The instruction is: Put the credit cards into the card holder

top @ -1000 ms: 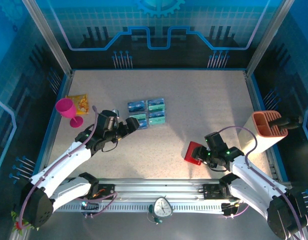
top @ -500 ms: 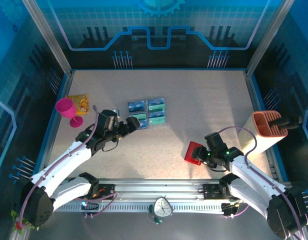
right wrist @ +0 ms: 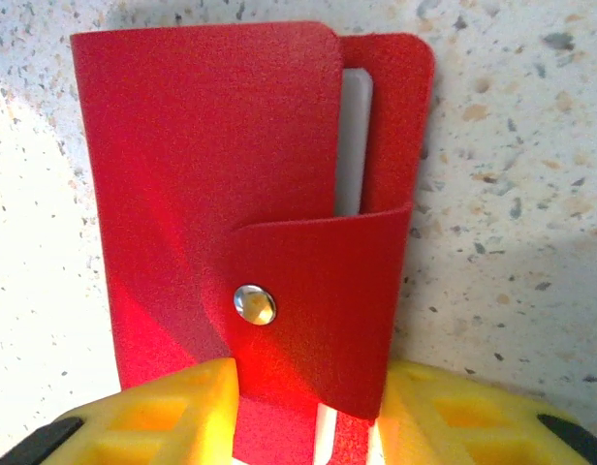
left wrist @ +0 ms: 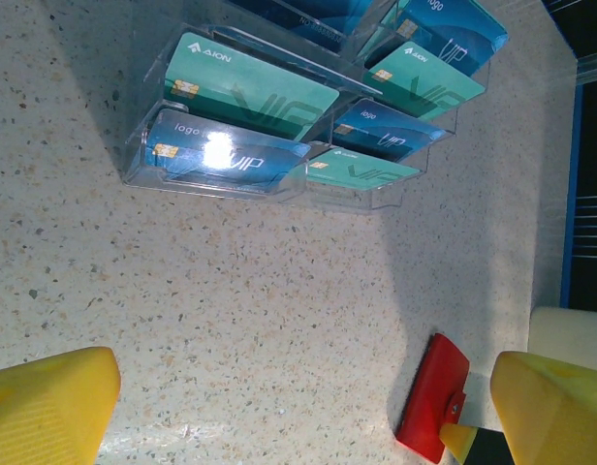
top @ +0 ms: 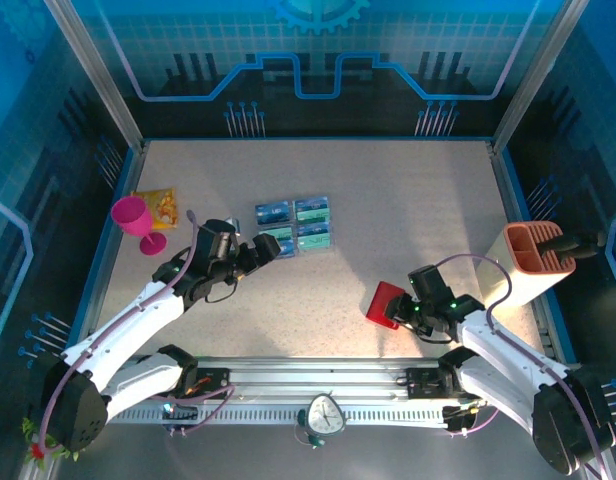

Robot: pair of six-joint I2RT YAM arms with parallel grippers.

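Note:
The credit cards (top: 294, 224), blue and teal, lie in several stacks inside a clear plastic tray (left wrist: 134, 165) at mid-table; the left wrist view shows them (left wrist: 250, 102) close up. My left gripper (top: 273, 248) hovers just left of them, open, with nothing between its yellow fingers (left wrist: 47, 412). The red card holder (top: 383, 303) sits near the front right with its snap flap fastened (right wrist: 231, 194). My right gripper (top: 400, 310) is closing on the near end of it, a yellow finger (right wrist: 172, 412) at each side. The left wrist view also catches the card holder (left wrist: 432, 397).
A pink goblet (top: 136, 222) and a yellow-orange packet (top: 158, 205) stand at the left edge. An orange-brown slotted organizer (top: 533, 255) stands at the right edge. Bare speckled tabletop (top: 418, 200) lies between the cards and the card holder.
My right gripper's fingers have closed in on the card holder, which has shifted slightly left. The left arm has not moved.

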